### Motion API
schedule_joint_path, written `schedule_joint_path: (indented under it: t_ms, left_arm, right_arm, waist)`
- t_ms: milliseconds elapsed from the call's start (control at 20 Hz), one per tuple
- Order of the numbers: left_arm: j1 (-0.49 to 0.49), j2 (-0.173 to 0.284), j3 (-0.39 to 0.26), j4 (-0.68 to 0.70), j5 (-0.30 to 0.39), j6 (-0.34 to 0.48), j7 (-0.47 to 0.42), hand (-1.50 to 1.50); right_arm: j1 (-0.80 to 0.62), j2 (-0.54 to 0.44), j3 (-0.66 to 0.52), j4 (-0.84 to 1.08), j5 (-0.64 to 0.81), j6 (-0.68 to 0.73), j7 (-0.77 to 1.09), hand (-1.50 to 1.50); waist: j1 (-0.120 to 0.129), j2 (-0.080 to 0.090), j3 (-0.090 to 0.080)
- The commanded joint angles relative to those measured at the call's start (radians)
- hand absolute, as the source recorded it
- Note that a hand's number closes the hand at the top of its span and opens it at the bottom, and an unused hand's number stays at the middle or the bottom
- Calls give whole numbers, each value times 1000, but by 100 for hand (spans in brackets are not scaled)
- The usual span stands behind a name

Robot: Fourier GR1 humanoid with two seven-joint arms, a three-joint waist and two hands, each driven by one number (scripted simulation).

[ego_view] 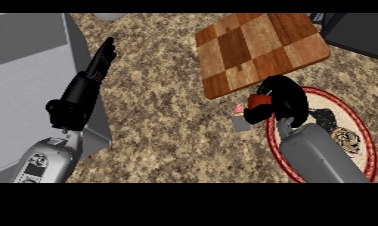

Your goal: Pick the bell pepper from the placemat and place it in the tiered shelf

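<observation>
While the left hand (81, 92) rested at the left of the frame with straight fingers, holding nothing, the picking-up step looked nearly done. At the right, the right hand (277, 101) curled round the red bell pepper (259, 101), at the placemat's (353, 115) left edge. Next it likely needed carrying to the tiered shelf, which I could not pick out.

No text, label, brand, number or sign can be read anywhere here.
</observation>
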Motion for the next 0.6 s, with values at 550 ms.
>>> schedule_joint_path:
  t_ms: [550]
  left_arm:
    - [62,-51,9,102,14,-15,-14,0]
  right_arm:
    - [-278,184,-132,-83,248,-227,111,150]
  waist:
    - [-34,13,-29]
